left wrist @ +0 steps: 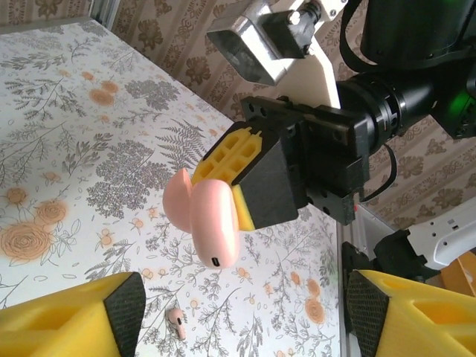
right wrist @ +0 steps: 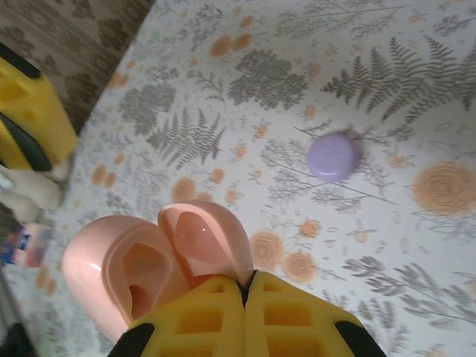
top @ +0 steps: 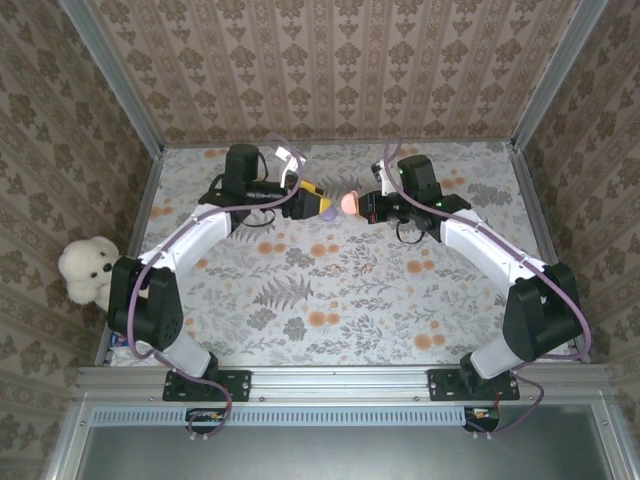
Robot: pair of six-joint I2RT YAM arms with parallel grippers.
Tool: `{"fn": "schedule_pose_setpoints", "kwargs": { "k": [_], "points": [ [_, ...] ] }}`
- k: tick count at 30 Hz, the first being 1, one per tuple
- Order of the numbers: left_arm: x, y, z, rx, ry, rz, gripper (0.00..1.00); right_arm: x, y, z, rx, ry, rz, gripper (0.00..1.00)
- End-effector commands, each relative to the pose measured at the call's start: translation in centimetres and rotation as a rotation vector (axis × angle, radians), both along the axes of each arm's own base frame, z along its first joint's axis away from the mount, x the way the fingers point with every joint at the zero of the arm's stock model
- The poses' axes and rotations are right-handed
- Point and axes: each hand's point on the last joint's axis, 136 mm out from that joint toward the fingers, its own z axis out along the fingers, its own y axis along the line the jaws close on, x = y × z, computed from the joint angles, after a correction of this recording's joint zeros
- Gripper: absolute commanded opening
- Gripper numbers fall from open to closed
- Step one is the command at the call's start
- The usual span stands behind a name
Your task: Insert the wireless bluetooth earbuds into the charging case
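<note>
**Item 1. Table** point(top: 330, 300). It is covered by a pale cloth printed with grey ferns and orange flowers. Patterned wallpaper closes it in on three sides.

**Item 2. Right gripper** point(top: 366, 207). It reaches in from the right over the far half of the table. Its yellow fingers point(right wrist: 223, 323) are pressed together, clenched on the charging case where the two shells meet.

**Item 3. Charging case** point(right wrist: 152, 271). It is pink and rounded, with the lid swung open so that both shells stand spread apart. Their hollow insides face the right wrist camera. The case hangs in the air above the cloth, clear of it. In the left wrist view a small dark port shows on its lower end. I cannot tell whether anything sits in the hollows.

**Item 4. Left gripper** point(left wrist: 242, 316). It faces the right one from the left, near the case. Its jaws are spread wide with nothing between them. The fingers are yellow with black pads.

**Item 5. Earbud** point(left wrist: 177, 322). It is small and pink, and lies loose on the cloth below the case. The left wrist view shows it between that gripper's two fingers.

**Item 6. Purple disc** point(right wrist: 333, 156). It is round and lies flat on the cloth, apart from the case.

**Item 7. Plush toy** point(top: 88, 268). It is white and sits outside the table's left edge, against the wall.
</note>
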Motion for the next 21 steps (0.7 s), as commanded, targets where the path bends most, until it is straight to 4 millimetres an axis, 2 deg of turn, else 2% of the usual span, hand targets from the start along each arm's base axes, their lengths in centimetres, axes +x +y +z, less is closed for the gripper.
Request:
{"fn": "schedule_pose_setpoints", "kwargs": {
  "k": [1, 9, 16, 21],
  "points": [
    [-0.3, 0.4, -0.9, 0.073, 0.006, -0.034, 0.81, 0.4, -1.0, -0.1, -0.153, -0.068, 0.054, 0.0],
    [0.3, 0.2, -2.6, 0.171, 0.063, -0.089, 0.84, 1.1, -0.6, 0.0, -0.264, -0.144, 0.162, 0.0],
    [0.5, -0.1, -4.0, 0.227, 0.107, -0.139, 0.84, 0.9, 0.4, -1.3, -0.326, -0.151, 0.231, 0.0],
    [0.0, -0.6, -4.9, 0.265, 0.14, -0.195, 0.83, 0.4, 1.3, -1.9, -0.36, -0.158, 0.274, 0.0]
  ]
}}
